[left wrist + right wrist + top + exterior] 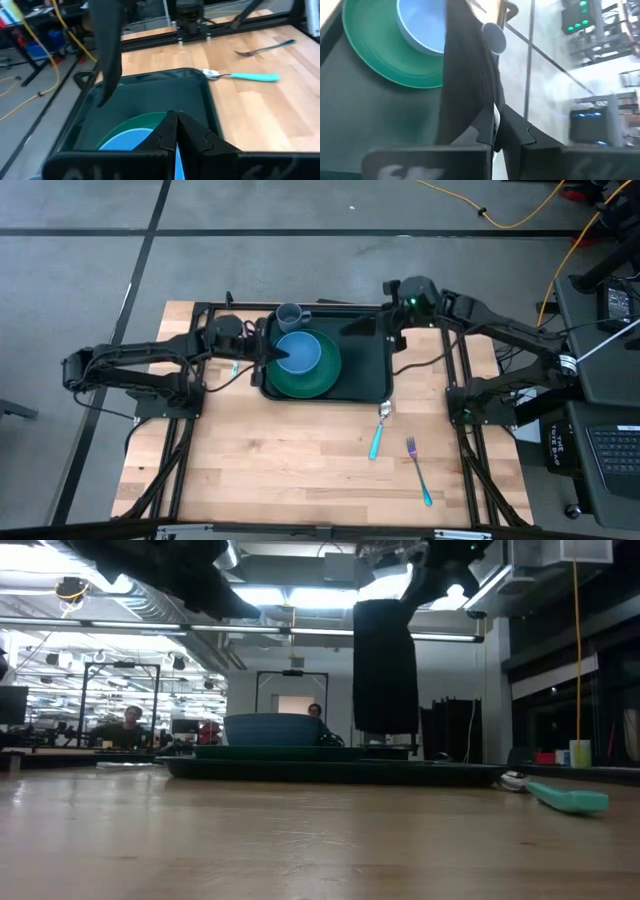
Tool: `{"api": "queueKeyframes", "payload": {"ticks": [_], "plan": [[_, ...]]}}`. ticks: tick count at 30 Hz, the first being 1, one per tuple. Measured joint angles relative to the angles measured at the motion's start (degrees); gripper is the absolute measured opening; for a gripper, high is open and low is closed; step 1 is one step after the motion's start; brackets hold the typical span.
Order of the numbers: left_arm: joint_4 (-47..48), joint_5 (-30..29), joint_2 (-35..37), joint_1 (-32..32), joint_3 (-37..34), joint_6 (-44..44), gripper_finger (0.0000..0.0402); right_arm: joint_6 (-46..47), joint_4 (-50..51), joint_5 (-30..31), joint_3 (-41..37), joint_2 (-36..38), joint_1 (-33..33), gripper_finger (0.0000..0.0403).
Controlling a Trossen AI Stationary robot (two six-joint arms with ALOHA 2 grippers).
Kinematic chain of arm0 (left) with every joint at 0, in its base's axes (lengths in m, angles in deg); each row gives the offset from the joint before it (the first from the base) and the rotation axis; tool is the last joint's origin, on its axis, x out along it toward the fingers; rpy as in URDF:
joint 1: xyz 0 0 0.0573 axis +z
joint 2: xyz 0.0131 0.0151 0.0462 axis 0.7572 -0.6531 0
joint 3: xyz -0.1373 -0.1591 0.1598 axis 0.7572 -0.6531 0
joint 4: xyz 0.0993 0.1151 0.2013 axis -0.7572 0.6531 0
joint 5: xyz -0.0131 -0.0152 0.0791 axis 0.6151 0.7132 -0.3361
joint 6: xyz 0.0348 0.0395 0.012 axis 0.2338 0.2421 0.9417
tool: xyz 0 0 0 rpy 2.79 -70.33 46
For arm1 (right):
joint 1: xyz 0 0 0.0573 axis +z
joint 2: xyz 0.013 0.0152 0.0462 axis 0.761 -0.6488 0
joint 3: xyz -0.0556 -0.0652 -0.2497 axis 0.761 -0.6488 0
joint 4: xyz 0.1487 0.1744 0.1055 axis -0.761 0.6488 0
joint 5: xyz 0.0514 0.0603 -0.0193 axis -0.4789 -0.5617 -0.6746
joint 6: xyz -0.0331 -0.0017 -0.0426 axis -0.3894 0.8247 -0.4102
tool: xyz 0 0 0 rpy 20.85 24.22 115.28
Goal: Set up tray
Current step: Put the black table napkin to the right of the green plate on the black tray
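Fingers, right (520, 132): closed on the top edge of the black napkin (467, 75); the right gripper (496, 112) is held high so that the cloth hangs free and clear of the dishes.
Fingers, left (200, 137): pressed together, nothing held; the left gripper (278, 354) is parked over the bowl's 9 o'clock edge, judged to be waiting out of the napkin's way.
Fork (418, 470): on the bare table (280, 460), at 5 o'clock from the tray, not yet collected.
Spoon (378, 435): bowl end just off the tray's 5 o'clock corner, handle towards 6 o'clock, not yet collected.
Tray (365, 375): at the table's 12 o'clock edge, its 3 o'clock half bare; judged to be the spot kept for the napkin hanging above it.
Plate (325, 375): green, in the tray's 9 o'clock half.
Bowl (298, 352): blue, stacked on the plate towards 10 o'clock.
Cup (290, 315): at the tray's 11 o'clock corner, beside the plate.
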Motion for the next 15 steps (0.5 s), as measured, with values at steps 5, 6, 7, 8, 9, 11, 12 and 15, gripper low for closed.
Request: {"api": "queueKeyframes", "payload": {"ticks": [5, 6, 7, 8, 9, 11, 12, 15], "plan": [[-0.1, -0.2, 0.0, 1.7, 0.0, 0.1, 0.0003, -0.1, 0.4, -2.2, 0.0, -1.9, -3.9, 0.0017], [0.0, -0.2, 0.0, 1.9, 0.0, 0.6, 0.0003, -0.2, 0.4, -2.4, 0.0, -2.4, -4.4, 0.0017], [0.0, -0.2, 0.0, 2.1, 0.0, 1.2, 0.0003, -0.2, 0.4, -2.9, 0.0, -3.1, -5.0, 0.0017], [0.1, -0.2, 0.0, 2.2, 0.0, 1.9, 0.0003, -0.2, 0.4, -3.3, 0.0, -3.7, -5.5, 0.0017], [0.4, -0.2, 0.0, 2.4, 0.0, 2.6, 0.0003, -0.3, 0.4, -3.6, 0.0, -4.3, -6.0, 0.0017], [0.6, -0.2, 0.0, 2.9, 0.0, 3.0, 0.0003, -1.7, 0.3, -3.7, 0.0, -5.5, -7.1, 0.0017], [0.6, -0.2, 0.0, 3.1, 0.0, 3.0, 0.0003, -2.7, 0.0, -3.8, 0.0, -6.1, -7.7, 0.0017], [0.6, -0.3, 0.0, 3.8, 0.0, 3.1, 0.0003, -3.7, -1.9, -3.9, 0.0, -8.0, -9.7, 0.0017]]}}
